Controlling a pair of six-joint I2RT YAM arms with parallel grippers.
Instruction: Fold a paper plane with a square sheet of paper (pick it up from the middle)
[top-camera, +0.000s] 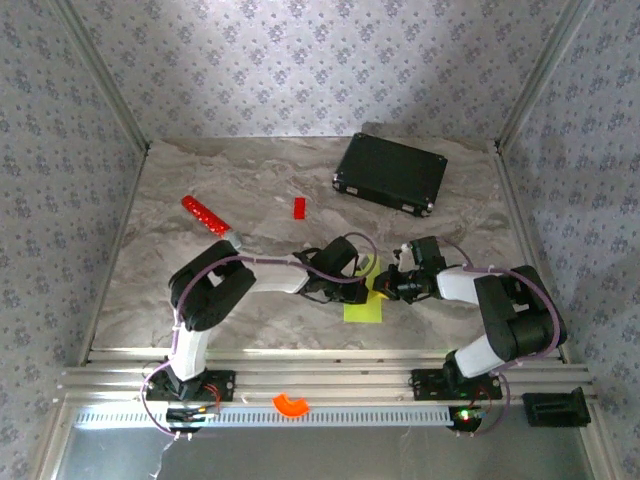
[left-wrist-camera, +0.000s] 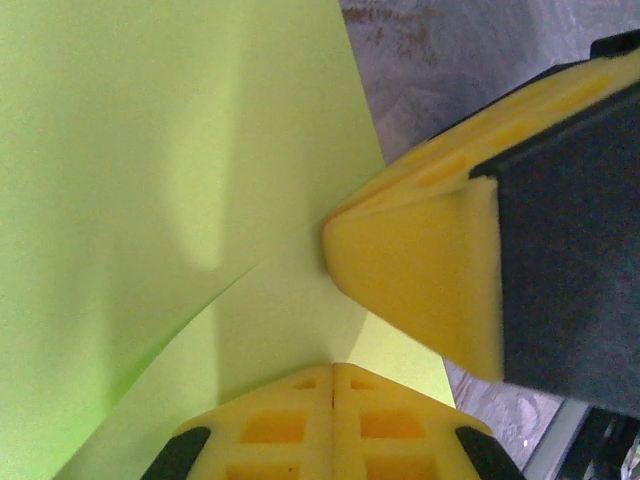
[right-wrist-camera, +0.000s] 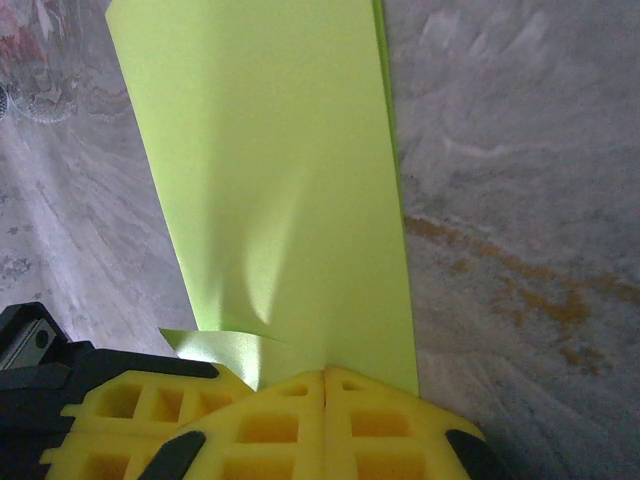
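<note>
Lime-green sheet of paper (top-camera: 363, 308) sits partly lifted on the counter (top-camera: 250, 190), towards its near edge; left gripper (left-wrist-camera: 333, 372) is clenched on one edge; right gripper (right-wrist-camera: 325, 374) pinches another; an early fold seems in hand; one edge has already travelled over; next, the crease must be pressed.

A black case (top-camera: 390, 173), red stick (top-camera: 203, 215), small red block (top-camera: 299, 207) and orange ring piece (top-camera: 291, 404) lie well apart.
</note>
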